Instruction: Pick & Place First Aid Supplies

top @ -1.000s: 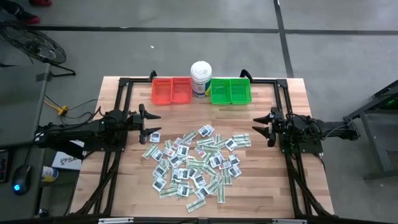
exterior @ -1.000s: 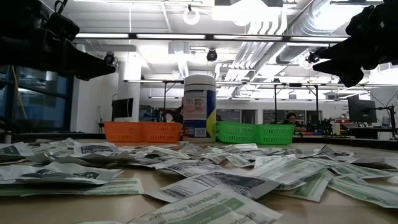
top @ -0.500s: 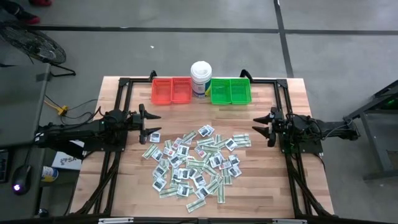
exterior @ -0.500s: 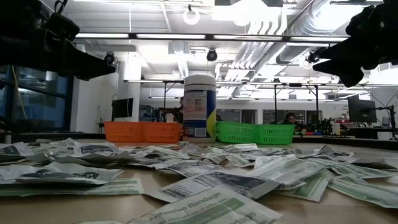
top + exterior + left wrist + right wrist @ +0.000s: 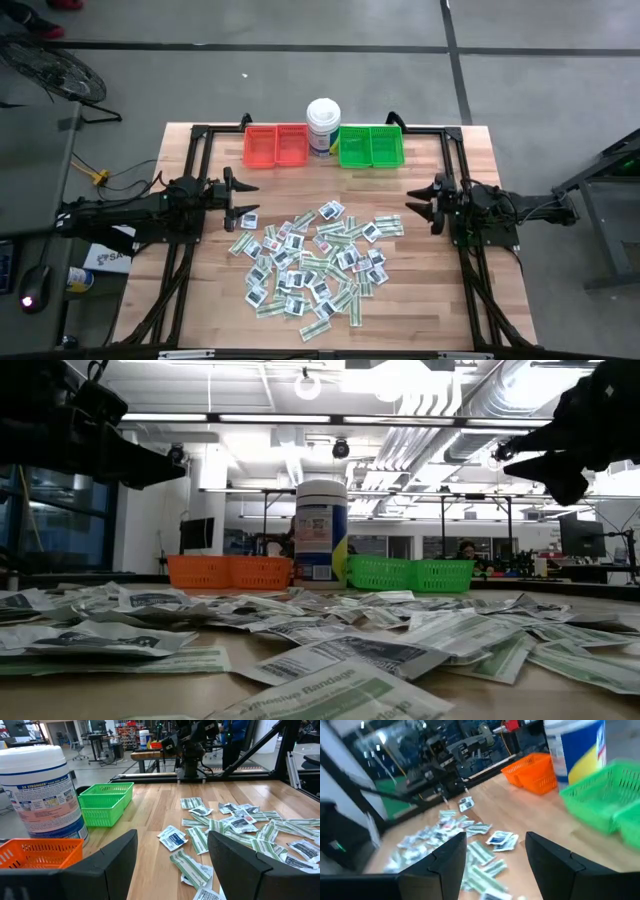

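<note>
The first aid supplies [image 5: 310, 262] lie in a loose heap of small flat packets on the middle of the wooden table; square white ones and longer green-and-white strips [image 5: 235, 827] [image 5: 455, 835] overlap flat. My left gripper [image 5: 250, 198] [image 5: 172, 865] hovers open and level at the heap's left, above the table. At the heap's right my right gripper [image 5: 412, 205] [image 5: 495, 860] hovers open too, rolled somewhat to one side. Neither has anything between its fingers.
At the table's far edge stand a red bin [image 5: 276, 146], a tall white round tub [image 5: 323, 126] and a green bin [image 5: 371, 146] in a row. Black frame rails [image 5: 200, 150] run along the table's sides. Bare wood lies between heap and bins.
My right gripper has rolled a little about the line it points along, staying in place and open. The packets and my left gripper have kept still.
</note>
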Controlling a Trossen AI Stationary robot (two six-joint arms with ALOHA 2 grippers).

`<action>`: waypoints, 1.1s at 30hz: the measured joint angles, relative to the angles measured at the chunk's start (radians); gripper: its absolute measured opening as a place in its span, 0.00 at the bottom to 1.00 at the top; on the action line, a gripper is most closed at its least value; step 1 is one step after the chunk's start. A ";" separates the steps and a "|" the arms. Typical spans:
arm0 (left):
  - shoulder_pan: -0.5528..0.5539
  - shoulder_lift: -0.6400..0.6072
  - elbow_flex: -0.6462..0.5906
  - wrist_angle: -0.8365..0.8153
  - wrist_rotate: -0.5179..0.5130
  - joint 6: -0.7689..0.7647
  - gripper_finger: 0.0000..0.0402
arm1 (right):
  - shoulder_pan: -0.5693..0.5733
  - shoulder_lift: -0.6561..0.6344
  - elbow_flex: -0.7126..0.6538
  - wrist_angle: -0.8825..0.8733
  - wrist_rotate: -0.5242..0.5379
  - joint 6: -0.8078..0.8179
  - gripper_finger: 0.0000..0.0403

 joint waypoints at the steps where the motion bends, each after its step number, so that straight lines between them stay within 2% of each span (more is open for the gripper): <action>1: 0.000 0.000 0.000 0.000 0.000 0.000 0.59 | 0.000 0.008 0.006 -0.009 -0.008 0.052 0.49; 4: 0.000 0.000 0.000 0.000 0.000 0.000 0.59 | -0.011 0.054 0.053 -0.049 -0.059 0.143 0.49; 9: 0.000 0.000 0.000 0.000 0.000 0.000 0.59 | -0.082 0.216 0.197 -0.164 -0.162 0.100 0.49; 17: 0.000 0.000 0.000 0.000 0.000 0.000 0.59 | -0.239 0.575 0.441 -0.417 -0.179 0.030 0.49; 25: 0.000 0.000 0.000 0.000 0.000 0.000 0.59 | -0.353 0.921 0.604 -0.580 -0.163 0.200 0.49; 33: 0.000 0.000 0.000 0.000 0.000 0.000 0.59 | -0.387 1.126 0.634 -0.607 -0.251 0.349 0.49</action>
